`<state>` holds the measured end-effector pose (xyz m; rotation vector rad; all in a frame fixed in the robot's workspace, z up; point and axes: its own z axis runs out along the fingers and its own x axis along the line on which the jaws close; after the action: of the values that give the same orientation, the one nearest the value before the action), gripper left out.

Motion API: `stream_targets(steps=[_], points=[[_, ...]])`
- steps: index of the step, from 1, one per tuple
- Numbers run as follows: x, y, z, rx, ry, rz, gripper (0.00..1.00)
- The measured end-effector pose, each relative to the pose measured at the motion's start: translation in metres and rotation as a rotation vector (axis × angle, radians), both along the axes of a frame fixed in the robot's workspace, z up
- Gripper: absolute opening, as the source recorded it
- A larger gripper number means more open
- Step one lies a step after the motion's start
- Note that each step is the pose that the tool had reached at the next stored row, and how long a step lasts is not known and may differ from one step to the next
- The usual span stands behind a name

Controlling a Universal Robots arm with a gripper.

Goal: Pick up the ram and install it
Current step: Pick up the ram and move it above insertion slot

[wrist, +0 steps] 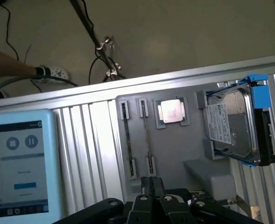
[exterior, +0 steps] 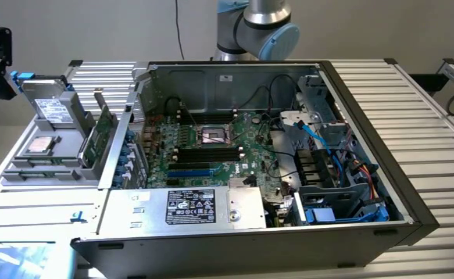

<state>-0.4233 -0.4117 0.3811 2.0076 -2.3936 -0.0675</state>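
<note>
One gap decides this for me: the gripper (exterior: 0,87) hangs at the exterior view's far left, above the outer side of the grey tray (exterior: 64,148). The ram (exterior: 93,142) stands on its edge at the tray's near side. From my tool the ram lies to the right and lower, well apart. Its long axis runs left to right, along the tray's near edge. The tool is clenched on nothing.

The exterior view gives me the ram's thin edge and the black memory slots (exterior: 207,154) inside the case. The wrist view gives me the ram (wrist: 147,137) as a thin edge between the processor (wrist: 172,112) and a second thin stick (wrist: 127,140), with my pinched fingertips (wrist: 147,186) near its end.
</note>
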Motion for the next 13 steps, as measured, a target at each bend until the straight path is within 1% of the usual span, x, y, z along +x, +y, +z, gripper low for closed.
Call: stream_targets(steps=[10, 12, 13], points=[[-0.0002, 0.0, -0.0003, 0.0, -0.0001, 0.008, 0.13], [-0.0002, 0.0001, -0.0003, -0.0001, -0.0001, 0.009, 0.25], [-0.0002, 0.0, -0.0003, -0.0001, 0.0, 0.009, 0.25]])
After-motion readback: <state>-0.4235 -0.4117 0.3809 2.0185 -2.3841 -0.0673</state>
